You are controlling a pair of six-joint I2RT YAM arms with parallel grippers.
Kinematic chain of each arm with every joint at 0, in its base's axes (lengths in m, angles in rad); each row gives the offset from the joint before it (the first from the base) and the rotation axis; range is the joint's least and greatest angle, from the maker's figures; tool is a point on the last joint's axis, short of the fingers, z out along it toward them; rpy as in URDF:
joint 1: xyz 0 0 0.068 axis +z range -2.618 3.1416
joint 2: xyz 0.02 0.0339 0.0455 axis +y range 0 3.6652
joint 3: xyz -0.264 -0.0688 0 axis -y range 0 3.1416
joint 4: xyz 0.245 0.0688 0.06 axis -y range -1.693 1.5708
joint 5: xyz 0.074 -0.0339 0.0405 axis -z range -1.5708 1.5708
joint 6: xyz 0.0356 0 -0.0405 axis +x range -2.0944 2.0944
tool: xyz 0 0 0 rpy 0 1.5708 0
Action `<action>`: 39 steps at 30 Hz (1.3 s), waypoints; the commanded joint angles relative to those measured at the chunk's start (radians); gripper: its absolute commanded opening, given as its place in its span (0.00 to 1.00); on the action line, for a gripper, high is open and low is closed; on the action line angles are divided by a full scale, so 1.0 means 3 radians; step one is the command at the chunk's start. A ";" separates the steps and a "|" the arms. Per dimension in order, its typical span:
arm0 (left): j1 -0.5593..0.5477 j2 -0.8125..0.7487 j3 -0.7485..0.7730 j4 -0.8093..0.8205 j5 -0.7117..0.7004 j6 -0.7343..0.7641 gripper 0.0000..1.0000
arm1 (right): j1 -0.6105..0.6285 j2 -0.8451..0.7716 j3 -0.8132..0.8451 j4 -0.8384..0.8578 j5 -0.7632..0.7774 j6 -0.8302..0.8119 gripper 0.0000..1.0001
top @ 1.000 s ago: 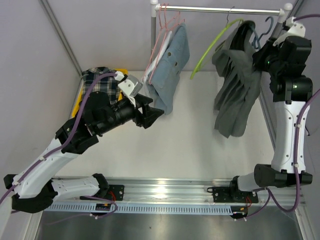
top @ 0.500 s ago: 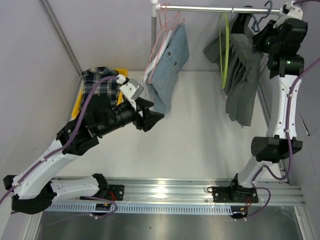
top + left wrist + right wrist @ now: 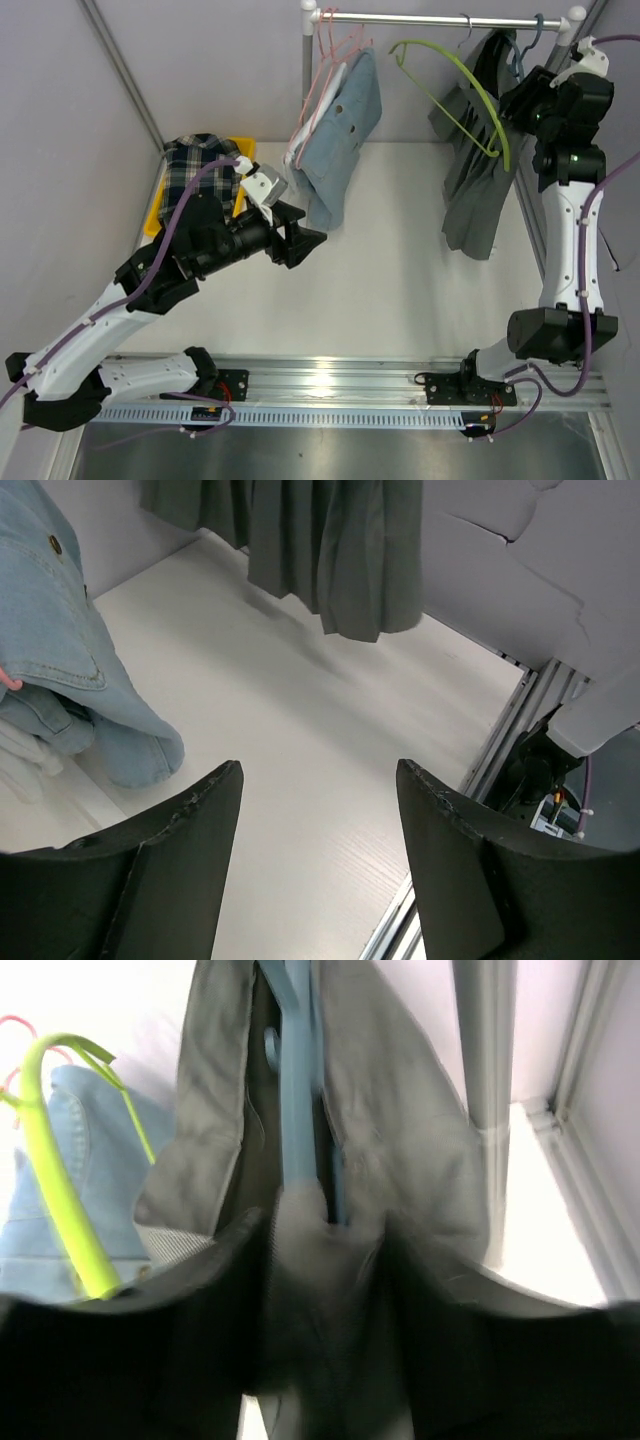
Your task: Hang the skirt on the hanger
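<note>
Top external: skirt (image 3: 470, 200) hangs, long axis pointing downward; left pincer (image 3: 318, 770) wide; right pincer (image 3: 320, 1248), cannot tell.

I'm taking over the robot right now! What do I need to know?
Left gripper: open, empty, over the table, away from the rail.
Right gripper: up against the grey skirt. The view is too blurred to tell if it grips.
Grey skirt: on the blue hanger, hooked on the rail. A bare green hanger hangs tilted beside it.
Done: the skirt looks hung.
Left: check the right gripper is free of the cloth, then probably back it away.
</note>
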 commanded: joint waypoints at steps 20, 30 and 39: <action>0.0016 -0.0388 -0.0362 -0.0150 -0.0721 0.0058 0.70 | -0.0038 -0.2376 -0.2820 -0.0231 -0.0263 0.0522 0.99; 0.0021 -0.0414 -0.0562 -0.0069 -0.0752 -0.0059 0.70 | -0.0032 -0.2275 -0.2765 -0.0155 -0.0461 0.0491 0.99; 0.0027 -0.0424 -0.0582 -0.0064 -0.0757 -0.0034 0.70 | -0.0032 -0.2223 -0.2611 -0.0247 -0.0446 0.0455 0.99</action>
